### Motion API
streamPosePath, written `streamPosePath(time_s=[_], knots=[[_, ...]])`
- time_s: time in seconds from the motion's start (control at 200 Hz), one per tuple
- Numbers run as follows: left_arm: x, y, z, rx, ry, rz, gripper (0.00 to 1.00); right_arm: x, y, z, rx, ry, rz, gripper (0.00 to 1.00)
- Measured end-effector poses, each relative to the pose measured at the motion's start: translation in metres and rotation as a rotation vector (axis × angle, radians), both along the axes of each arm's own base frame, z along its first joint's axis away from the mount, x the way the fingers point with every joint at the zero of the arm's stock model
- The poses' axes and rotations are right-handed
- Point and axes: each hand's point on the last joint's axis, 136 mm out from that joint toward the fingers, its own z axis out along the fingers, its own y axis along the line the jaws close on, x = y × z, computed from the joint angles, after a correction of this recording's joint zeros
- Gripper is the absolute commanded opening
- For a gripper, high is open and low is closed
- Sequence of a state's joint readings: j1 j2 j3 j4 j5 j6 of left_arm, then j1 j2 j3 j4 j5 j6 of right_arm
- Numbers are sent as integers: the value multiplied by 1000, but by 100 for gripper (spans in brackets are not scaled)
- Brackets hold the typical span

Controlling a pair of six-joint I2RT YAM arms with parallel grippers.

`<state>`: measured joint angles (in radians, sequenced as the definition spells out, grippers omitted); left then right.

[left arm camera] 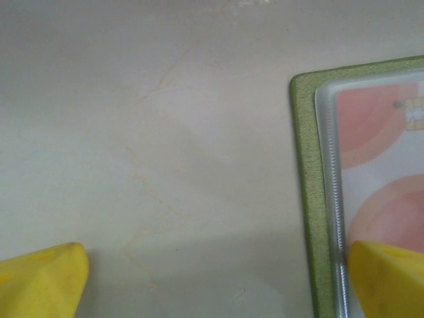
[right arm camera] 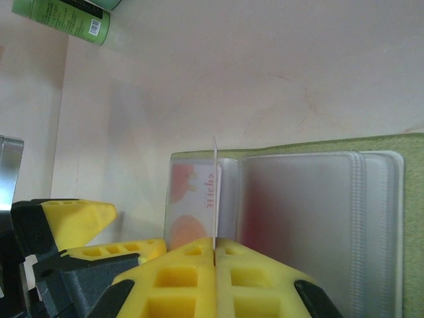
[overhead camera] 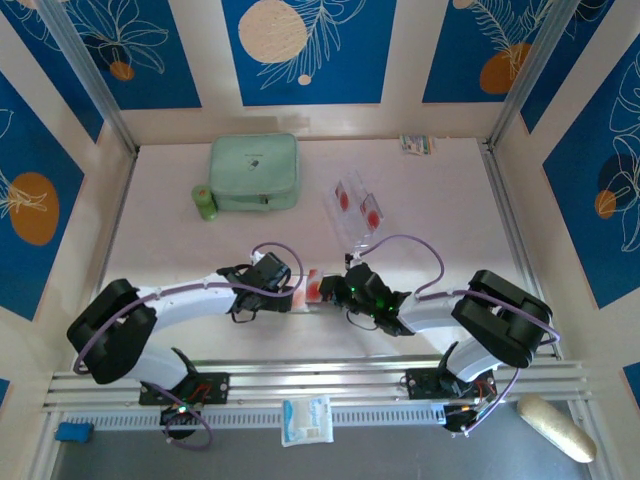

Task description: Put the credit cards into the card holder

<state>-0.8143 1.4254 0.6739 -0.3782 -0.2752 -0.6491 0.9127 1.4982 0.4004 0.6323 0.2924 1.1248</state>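
At the near edge of the table [overhead camera: 170,250], the card holder [right arm camera: 298,212] is partly hidden by the grippers; the right gripper [right arm camera: 215,246] pinches an edge-on credit card [right arm camera: 215,192]; the left gripper [left arm camera: 217,255] gapes wide; the mint case [overhead camera: 253,172] lies far behind.

Card holder [left arm camera: 306,172] lies open on table [overhead camera: 450,200], centre, near the arm bases. Left gripper [overhead camera: 288,292] on its left, right gripper [right arm camera: 215,255] on its right, a card [right arm camera: 215,179] on edge over the pockets. Credit cards [overhead camera: 357,205] behind it, slightly right. Zip case [overhead camera: 253,172] back left, roll [overhead camera: 205,203] just beside its left near corner.
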Motion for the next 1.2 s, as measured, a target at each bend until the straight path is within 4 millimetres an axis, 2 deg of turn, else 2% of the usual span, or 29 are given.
streamPosePath(time_s=[0.555,1.2], knots=[[6,-2,10,2,-23,2,100,-7,-6,-12,-14,10,-10,0],[2,1,-1,20,-5,3,100,-7,-6,-18,-3,10,-13,0]])
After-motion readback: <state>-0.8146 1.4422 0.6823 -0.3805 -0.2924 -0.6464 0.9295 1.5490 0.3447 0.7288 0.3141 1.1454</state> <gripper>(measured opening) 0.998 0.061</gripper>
